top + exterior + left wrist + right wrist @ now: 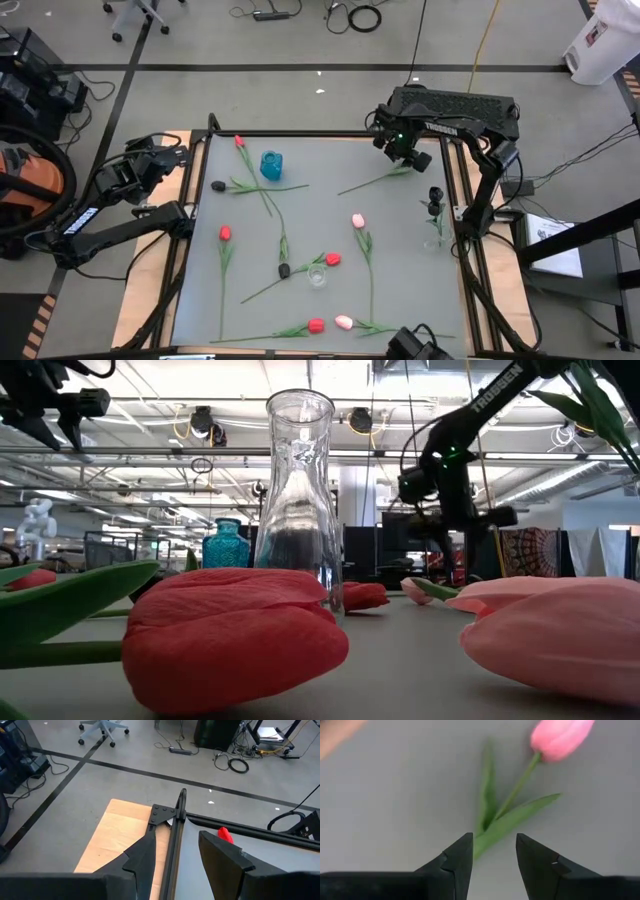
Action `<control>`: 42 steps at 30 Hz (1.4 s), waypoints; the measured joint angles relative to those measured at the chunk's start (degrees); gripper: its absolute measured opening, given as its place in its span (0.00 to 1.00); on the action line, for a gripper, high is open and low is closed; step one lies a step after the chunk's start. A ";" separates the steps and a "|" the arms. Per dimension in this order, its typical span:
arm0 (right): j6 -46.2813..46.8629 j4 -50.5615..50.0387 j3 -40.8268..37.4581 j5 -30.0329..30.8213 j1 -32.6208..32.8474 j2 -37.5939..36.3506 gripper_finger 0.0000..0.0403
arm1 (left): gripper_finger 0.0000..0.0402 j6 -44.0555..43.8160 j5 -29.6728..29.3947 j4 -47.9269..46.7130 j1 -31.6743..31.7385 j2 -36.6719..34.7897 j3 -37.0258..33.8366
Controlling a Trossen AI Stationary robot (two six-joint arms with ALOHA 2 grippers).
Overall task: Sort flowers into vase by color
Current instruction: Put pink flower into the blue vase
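**Around your worktop**

Your grey worktop [400, 290] sits in a black frame [330, 134] on a wooden base [135, 300]. Beyond the far edge, you have a coiled black cable [364, 17] lying on the concrete floor [300, 90] and an office chair base [138, 14] toward the far left. A white bin [603, 42] stands at the far right. Papers [552, 240] lie just off the right edge.

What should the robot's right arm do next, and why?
Probably lower the right end effector and close on the pink tulip by its stem. Its fingers stand open on either side of the leaf, and nothing is held yet.
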 joint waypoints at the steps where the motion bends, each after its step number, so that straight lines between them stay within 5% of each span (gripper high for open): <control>1: -0.78 0.02 -0.89 -1.02 -0.48 0.00 0.35 | 0.39 0.00 0.00 0.00 0.00 0.01 -0.01; 17: -2.28 15.31 -11.77 -7.60 -1.74 -1.31 0.35 | 0.39 -0.02 0.02 2.64 0.02 0.02 0.00; 42: -1.89 27.15 -12.10 -8.29 -1.31 -1.29 0.35 | 0.39 -0.02 1.50 4.74 0.00 0.02 -0.02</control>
